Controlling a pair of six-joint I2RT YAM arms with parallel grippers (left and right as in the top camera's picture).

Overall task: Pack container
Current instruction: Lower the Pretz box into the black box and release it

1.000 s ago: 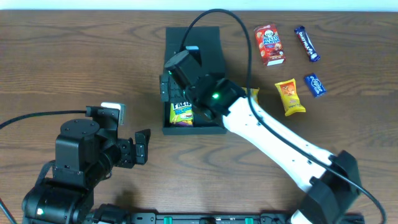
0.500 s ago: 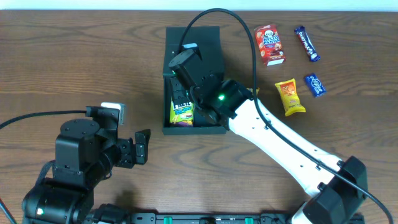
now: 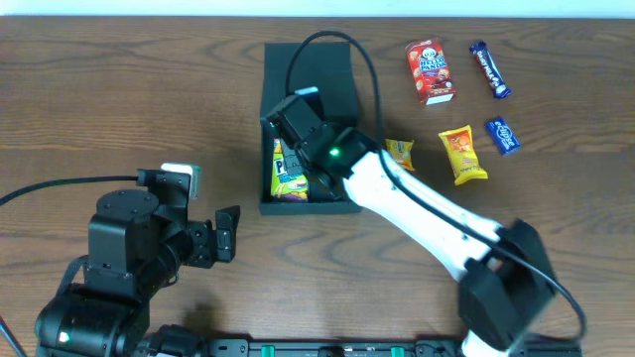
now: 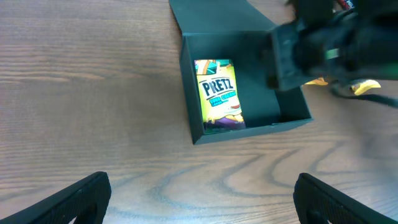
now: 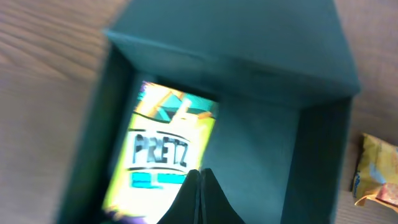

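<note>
The black container (image 3: 332, 74) lies open at mid-table, its flap lid folded back on the far side. A yellow Pretz packet (image 3: 289, 171) rests flat against the left wall inside it. My right gripper (image 3: 296, 119) hovers over the box's far left part, shut with nothing between its fingers. In the right wrist view the closed fingertips (image 5: 200, 171) hang over the packet (image 5: 163, 146) and the bare box floor (image 5: 273, 143). My left gripper (image 3: 230, 233) stands open near the front left, well short of the box (image 4: 189, 93); its fingers (image 4: 81, 199) frame bare wood.
Loose snacks lie right of the box: a small yellow packet (image 3: 399, 154) close to its wall, an orange-yellow packet (image 3: 461, 154), a red carton (image 3: 429, 71), a blue bar (image 3: 489, 68) and a small blue packet (image 3: 502, 135). The white right arm (image 3: 427, 213) crosses the table diagonally.
My right gripper has closed from open and moved over the Pretz packet, away from the lid side. The packet stays in the box. The left arm has not moved.
</note>
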